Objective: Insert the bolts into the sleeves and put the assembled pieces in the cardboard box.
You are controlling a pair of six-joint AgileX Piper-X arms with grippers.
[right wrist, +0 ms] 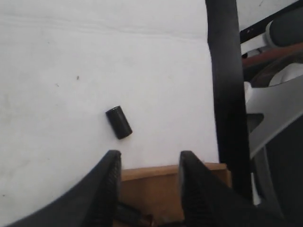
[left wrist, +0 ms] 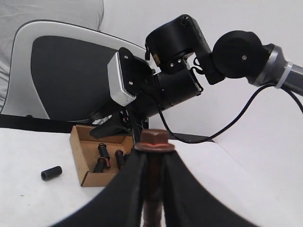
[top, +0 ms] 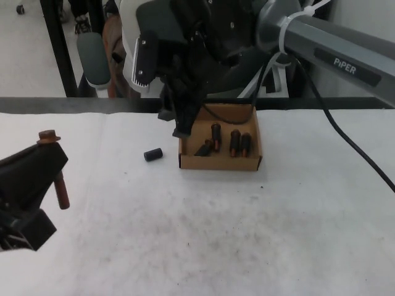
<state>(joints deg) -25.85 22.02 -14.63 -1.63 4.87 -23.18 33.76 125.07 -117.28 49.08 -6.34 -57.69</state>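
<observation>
Black left gripper: pressed on the bolt at its shank, head up and about upright, held above the surface at its left side. The lower end hangs free, which I judge suits lowering it into a sleeve.
Right gripper: spread and empty, over the left wall of the box, so well placed to go for the sleeve.
Sleeve: lies on its side on the surface just left of the box, apart from both grippers, with no bolt in it yet.
Pieces: several lie in the box, apparently assembled.
Left wrist view: shows the bolt head sitting just above the fingers, with sleeve and box beyond.
Right wrist view: shows the open gap between the fingers, and the sleeve beyond the box wall.
</observation>
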